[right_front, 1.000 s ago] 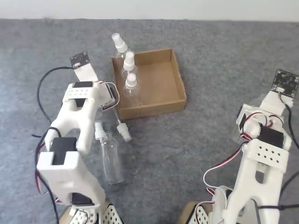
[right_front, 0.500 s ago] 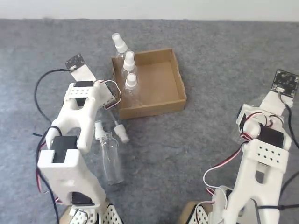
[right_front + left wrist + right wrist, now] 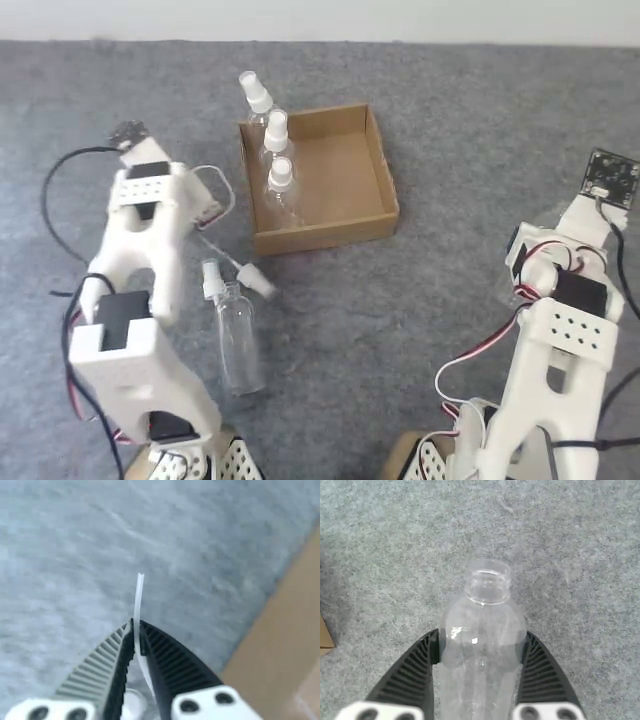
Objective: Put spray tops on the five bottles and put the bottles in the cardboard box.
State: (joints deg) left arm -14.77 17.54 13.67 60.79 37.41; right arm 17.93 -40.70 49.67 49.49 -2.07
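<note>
Spray top (image 3: 256, 284) is hanging by its thin tube (image 3: 139, 595), near the cardboard box (image 3: 385, 185) front; light, tube probably flexing, head likely the firmer hold; left gripper (image 3: 136, 630) is pinching that tube; right gripper (image 3: 481, 639) is clamping an uncapped clear bottle (image 3: 486, 605), probably slippery, around its body.

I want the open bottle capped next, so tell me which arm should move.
Left, probably. The left gripper is shut on the spray top by its thin tube, so it carries the part to fit; the right gripper holds the open bottle, neck clear, and need only hold it.
</note>
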